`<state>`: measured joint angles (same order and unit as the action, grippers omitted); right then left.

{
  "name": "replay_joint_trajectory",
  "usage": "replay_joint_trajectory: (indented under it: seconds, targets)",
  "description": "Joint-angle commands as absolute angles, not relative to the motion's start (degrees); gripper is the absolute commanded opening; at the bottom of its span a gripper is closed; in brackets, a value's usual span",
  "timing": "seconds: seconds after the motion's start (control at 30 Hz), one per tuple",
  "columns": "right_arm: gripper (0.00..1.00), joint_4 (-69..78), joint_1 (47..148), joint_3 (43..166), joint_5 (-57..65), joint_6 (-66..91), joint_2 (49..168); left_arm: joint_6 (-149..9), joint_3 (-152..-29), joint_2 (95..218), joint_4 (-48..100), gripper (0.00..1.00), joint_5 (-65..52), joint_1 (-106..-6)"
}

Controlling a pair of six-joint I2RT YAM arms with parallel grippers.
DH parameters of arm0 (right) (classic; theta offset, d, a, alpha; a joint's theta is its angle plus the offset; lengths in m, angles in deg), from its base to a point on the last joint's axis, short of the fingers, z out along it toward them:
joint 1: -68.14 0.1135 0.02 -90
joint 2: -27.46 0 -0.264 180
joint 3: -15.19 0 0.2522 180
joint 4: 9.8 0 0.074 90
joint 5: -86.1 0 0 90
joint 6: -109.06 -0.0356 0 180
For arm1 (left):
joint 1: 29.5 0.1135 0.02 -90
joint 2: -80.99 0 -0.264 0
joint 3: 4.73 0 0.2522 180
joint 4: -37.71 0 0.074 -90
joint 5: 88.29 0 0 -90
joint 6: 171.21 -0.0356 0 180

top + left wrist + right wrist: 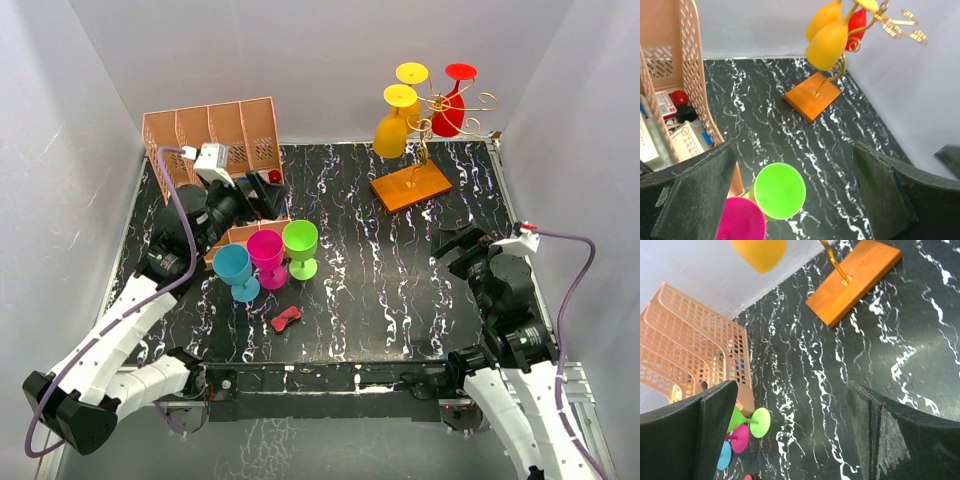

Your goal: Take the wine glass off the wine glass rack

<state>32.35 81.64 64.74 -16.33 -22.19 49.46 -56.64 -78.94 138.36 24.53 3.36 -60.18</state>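
Observation:
The wine glass rack (432, 128), gold wire on an orange-brown wooden base (410, 185), stands at the back right. Two yellow wine glasses (392, 130) and a red one (450, 110) hang upside down from it. Blue (235, 268), magenta (267, 252) and green (300, 245) glasses stand upright on the table at left. My left gripper (262, 197) is open just above and behind them, beside the organiser, with the green glass (779, 190) below its gap. My right gripper (455, 240) is open and empty, in front of the rack's base (855, 280).
A pink slotted organiser (215, 135) holding small items stands at the back left, close to my left gripper. A small red object (287, 318) lies near the front of the black marbled table (380, 290). Grey walls enclose the table on three sides.

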Motion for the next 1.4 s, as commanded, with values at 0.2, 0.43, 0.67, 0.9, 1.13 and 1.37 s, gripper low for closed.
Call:
replay_joint_trajectory:
  seconds: [0.2,0.43,0.67,0.9,1.13,1.37]
  targets:
    - [0.99,30.91,81.84,87.47,-12.06,-14.05,68.74,-66.53,-69.63,128.12,32.5,0.97,-0.19,-59.46]
    - [0.99,32.22,81.82,101.5,-14.54,-10.0,84.23,-68.26,-68.45,125.59,31.93,0.97,4.92,-59.4]
    - [0.99,30.54,81.85,116.05,-15.21,-8.89,95.59,-68.08,-67.58,126.18,32.68,0.97,4.65,-59.43]
    - [0.98,30.89,81.85,127.84,-16.22,-7.04,105.92,-68.14,-67.55,127.67,32.74,0.97,3.95,-59.42]
    - [0.92,30.37,81.85,138.04,-18.13,-2.42,116.2,-67.94,-67.54,128.29,32.87,0.97,3.08,-59.47]
    - [0.85,29.47,81.54,143.78,-19.56,2.05,123.79,-68.47,-67.63,128.42,32.61,0.97,3.84,-59.41]
